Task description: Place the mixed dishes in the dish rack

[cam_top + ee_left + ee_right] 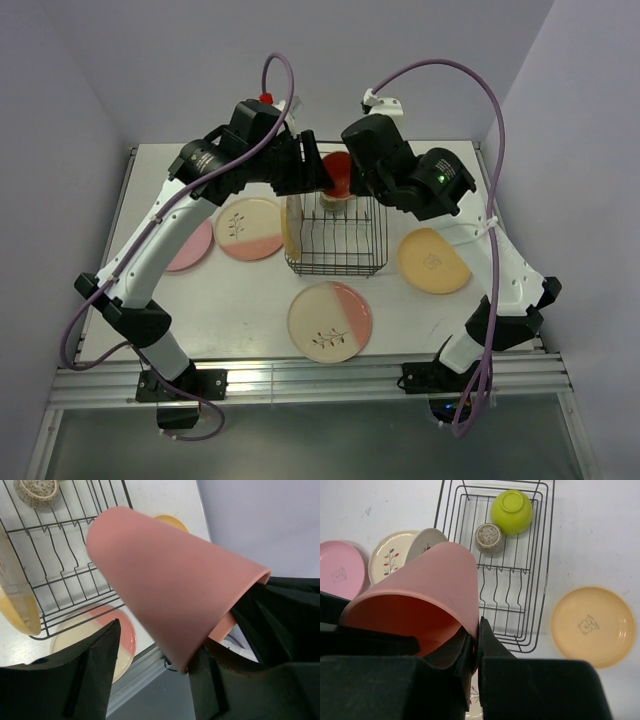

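Observation:
The salmon-pink tumbler (pixel 337 176) hangs tilted above the far end of the black wire dish rack (pixel 338 262). My right gripper (pixel 477 630) is shut on the tumbler's (pixel 427 587) rim wall, one finger inside and one outside. My left gripper (pixel 157 645) is open around the tumbler (pixel 170 575), its left finger (pixel 100 670) clear of it. In the rack (pixel 540 570) are a lime-green bowl (pixel 512 511), a tiny grey cup (pixel 487 537) and a cream-and-yellow plate (pixel 292 228) standing on edge at the left end.
On the table lie a plain pink plate (pixel 190 248), a cream-and-pink sprig plate (pixel 250 228), another cream-and-pink sprig plate (pixel 330 320) in front of the rack, and an orange-yellow plate (pixel 433 260) to its right. Walls close in on three sides.

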`<state>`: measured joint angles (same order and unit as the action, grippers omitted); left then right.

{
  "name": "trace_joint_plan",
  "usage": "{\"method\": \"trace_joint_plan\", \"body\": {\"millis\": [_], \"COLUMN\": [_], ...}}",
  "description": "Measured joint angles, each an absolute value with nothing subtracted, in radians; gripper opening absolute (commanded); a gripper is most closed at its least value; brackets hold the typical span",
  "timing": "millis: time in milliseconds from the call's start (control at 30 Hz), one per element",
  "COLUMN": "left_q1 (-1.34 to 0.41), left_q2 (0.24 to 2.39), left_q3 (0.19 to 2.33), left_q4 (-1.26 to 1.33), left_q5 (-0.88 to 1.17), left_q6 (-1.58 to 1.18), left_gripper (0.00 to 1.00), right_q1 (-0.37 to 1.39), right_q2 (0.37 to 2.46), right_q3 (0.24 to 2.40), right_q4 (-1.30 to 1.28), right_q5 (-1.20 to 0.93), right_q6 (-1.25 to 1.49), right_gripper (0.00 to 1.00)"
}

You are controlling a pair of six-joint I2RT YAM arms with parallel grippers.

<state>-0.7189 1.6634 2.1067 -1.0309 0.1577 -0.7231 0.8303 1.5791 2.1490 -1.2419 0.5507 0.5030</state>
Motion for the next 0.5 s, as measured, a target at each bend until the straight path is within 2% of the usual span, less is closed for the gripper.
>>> {"method": "trace_joint_plan", "body": {"millis": [133,200,233,267,300,333,400,433,467,500], "left_q1": [-0.733,-0.734,-0.735,-0.739,-0.743,-0.747,-0.749,-0.744,-0.735,-0.727], "left_q2": [1.679,1.693,1.700,1.703,1.709,1.715,1.729,1.732,1.732,1.723], "left_q3": [2.127,2.141,2.146,2.148,2.148,2.148,2.148,2.147,2.139,2.124], "left_q4": [-1.042,-1.066,-1.077,-1.084,-1.092,-1.097,-1.108,-1.108,-1.096,-1.077], "left_q5": [0.134,0.125,0.120,0.111,0.098,0.076,0.052,0.059,0.077,0.093], "left_q6": [-0.719,-0.717,-0.708,-0.701,-0.703,-0.706,-0.706,-0.703,-0.699,-0.699], "left_gripper": [0.49,0.33,0.26,0.11,0.02,0.00,0.00,0.00,0.00,0.00], "right_q1": [0.872,0.894,0.902,0.912,0.920,0.929,0.945,0.946,0.947,0.946], "right_q2": [1.610,1.620,1.626,1.633,1.639,1.641,1.647,1.646,1.642,1.637], "right_q3": [2.187,2.191,2.193,2.194,2.194,2.194,2.194,2.194,2.194,2.194], "right_q4": [-1.272,-1.280,-1.283,-1.288,-1.295,-1.295,-1.297,-1.296,-1.291,-1.293], "right_q5": [0.596,0.630,0.651,0.667,0.682,0.693,0.707,0.703,0.690,0.676], "right_q6": [0.503,0.500,0.493,0.488,0.485,0.482,0.486,0.485,0.485,0.482], "right_gripper": [0.00,0.01,0.05,0.07,0.11,0.21,0.34,0.46,0.53,0.78]}}
